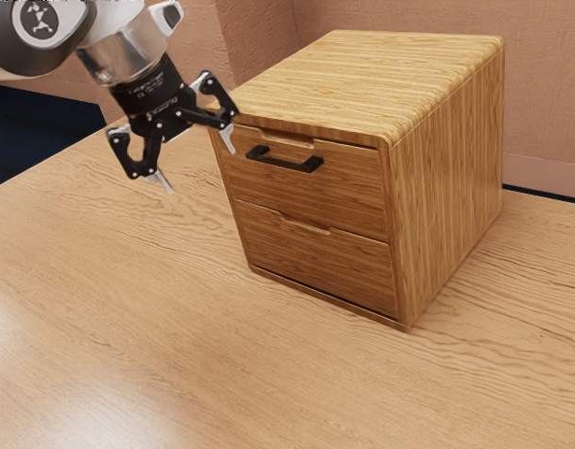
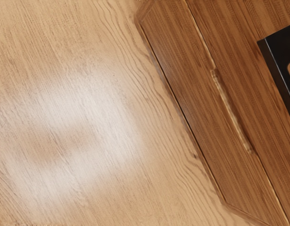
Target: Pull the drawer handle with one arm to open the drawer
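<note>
A wooden two-drawer cabinet (image 1: 399,140) stands on the table. Its top drawer (image 1: 306,187) carries a black bar handle (image 1: 284,160) and sits flush with the cabinet front. My gripper (image 1: 194,159) hangs open just off the cabinet's front corner, toward the exterior view's left of the handle, with nothing between its fingers. One fingertip (image 1: 228,139) is close to the drawer's edge. In the wrist view the cabinet front (image 2: 215,117) runs diagonally, and one end of the black handle (image 2: 281,61) shows past the lower drawer's groove (image 2: 232,115).
The lower drawer (image 1: 315,248) has only a recessed groove and is flush too. The wooden tabletop (image 1: 156,327) stretches wide in front of the cabinet. A brown wall (image 1: 549,84) rises behind it.
</note>
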Tool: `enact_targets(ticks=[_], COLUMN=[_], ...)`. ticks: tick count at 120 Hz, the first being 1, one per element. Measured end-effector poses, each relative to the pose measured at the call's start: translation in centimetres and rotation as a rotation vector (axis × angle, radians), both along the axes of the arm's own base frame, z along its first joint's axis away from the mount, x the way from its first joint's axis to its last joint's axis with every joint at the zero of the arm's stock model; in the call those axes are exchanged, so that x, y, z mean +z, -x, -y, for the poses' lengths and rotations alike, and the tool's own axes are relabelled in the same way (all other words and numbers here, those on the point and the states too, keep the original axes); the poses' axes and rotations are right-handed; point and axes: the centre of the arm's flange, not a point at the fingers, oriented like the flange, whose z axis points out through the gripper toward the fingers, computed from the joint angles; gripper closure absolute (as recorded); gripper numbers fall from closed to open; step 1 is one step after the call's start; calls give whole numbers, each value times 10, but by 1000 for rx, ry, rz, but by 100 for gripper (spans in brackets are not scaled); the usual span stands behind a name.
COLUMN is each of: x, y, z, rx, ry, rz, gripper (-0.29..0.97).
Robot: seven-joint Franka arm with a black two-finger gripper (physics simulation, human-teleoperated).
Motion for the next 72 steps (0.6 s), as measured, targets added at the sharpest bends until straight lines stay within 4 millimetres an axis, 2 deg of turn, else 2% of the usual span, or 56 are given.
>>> enact_targets(ticks=[15, 34, 45, 58, 72], x=[-1, -2, -12, -15, -21], y=[-6, -7, -15, -22, -24], z=[9, 40, 52, 57, 51], rx=[78, 114, 142, 188, 242], ry=[-10, -7, 0, 11, 19], rz=[14, 33, 46, 73, 84], gripper=[0, 0, 0, 0, 0])
